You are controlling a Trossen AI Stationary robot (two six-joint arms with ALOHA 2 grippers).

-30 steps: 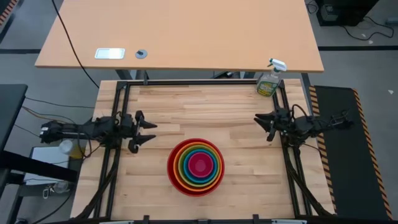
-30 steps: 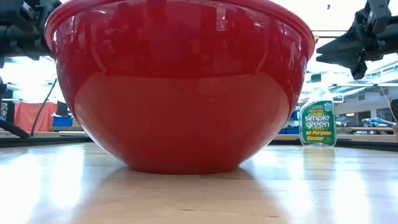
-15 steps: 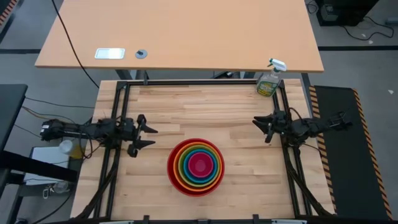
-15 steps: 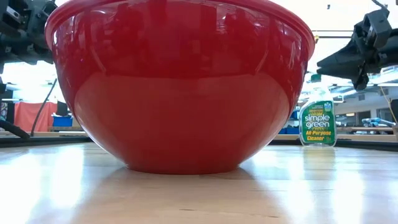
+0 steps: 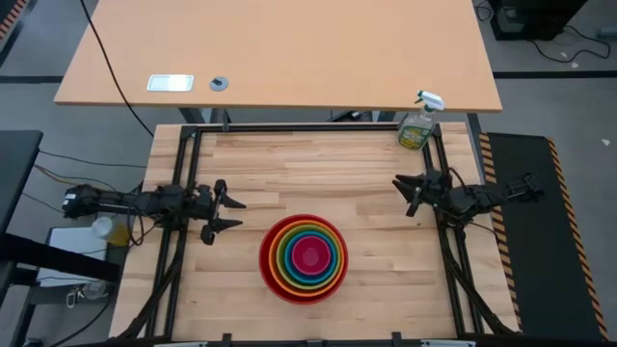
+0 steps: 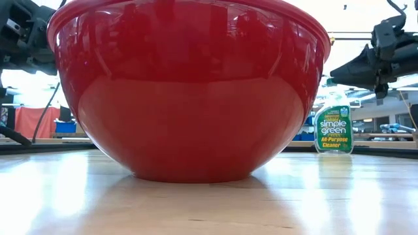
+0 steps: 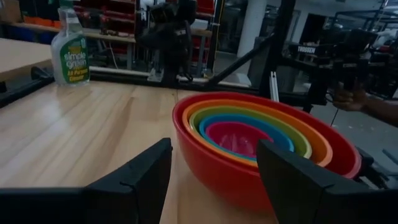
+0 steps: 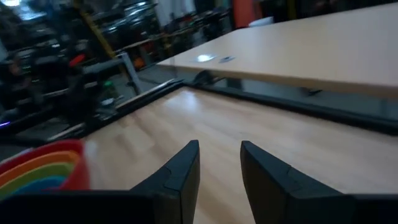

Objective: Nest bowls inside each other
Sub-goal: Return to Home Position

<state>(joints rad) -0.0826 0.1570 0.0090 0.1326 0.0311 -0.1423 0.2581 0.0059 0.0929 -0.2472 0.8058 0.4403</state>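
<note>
Five bowls stand nested near the table's front middle. The red bowl (image 5: 267, 258) rests on its base on the wood and holds the orange (image 7: 323, 147), green (image 7: 300, 142), blue (image 7: 275, 133) and pink (image 5: 308, 256) ones. In the low view the red bowl (image 6: 189, 98) fills most of the picture. My left gripper (image 5: 237, 213) hangs open, level, left of the stack, and its fingers (image 7: 143, 177) frame the bowls from a distance. My right gripper (image 5: 405, 196) hangs open near the table's right edge, with only bare wood showing between its fingers (image 8: 180, 168).
A green spray bottle (image 5: 416, 123) stands at the far right corner. Black frame rails (image 5: 183, 183) run along both side edges. Beyond the far edge stands a light wooden table (image 5: 280, 48) with a small white device (image 5: 171, 83). A person's arm (image 7: 373, 111) shows beyond the table.
My right gripper has sunk a little and tipped nearer to level, still open. The nested bowls have kept their place.
</note>
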